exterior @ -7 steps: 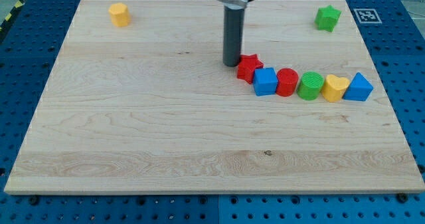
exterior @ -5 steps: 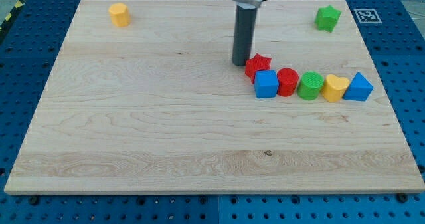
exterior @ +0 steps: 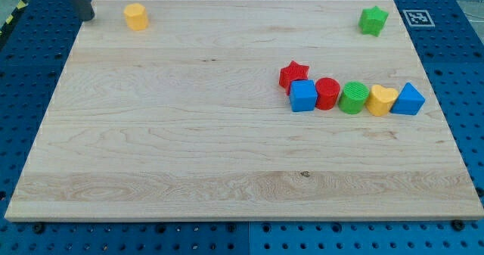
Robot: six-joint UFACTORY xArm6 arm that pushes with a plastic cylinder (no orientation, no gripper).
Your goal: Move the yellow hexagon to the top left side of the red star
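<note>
The yellow hexagon [exterior: 135,17] stands near the board's top left corner. The red star [exterior: 293,74] lies right of the board's middle, touching the blue cube [exterior: 302,95]. My rod stands at the view's top left, and my tip [exterior: 88,18] rests just off the board's left edge, a short way left of the yellow hexagon and apart from it.
A curved row runs right from the red star: blue cube, red cylinder [exterior: 327,93], green cylinder [exterior: 353,97], yellow heart [exterior: 382,101], blue triangle [exterior: 409,99]. A green star [exterior: 373,20] sits at the top right. The wooden board [exterior: 189,149] lies on a blue pegboard.
My rod has left the red star's left side and jumped far to the view's top left, beside the yellow hexagon. The red star and blue cube shifted slightly right earlier; the other blocks have not moved.
</note>
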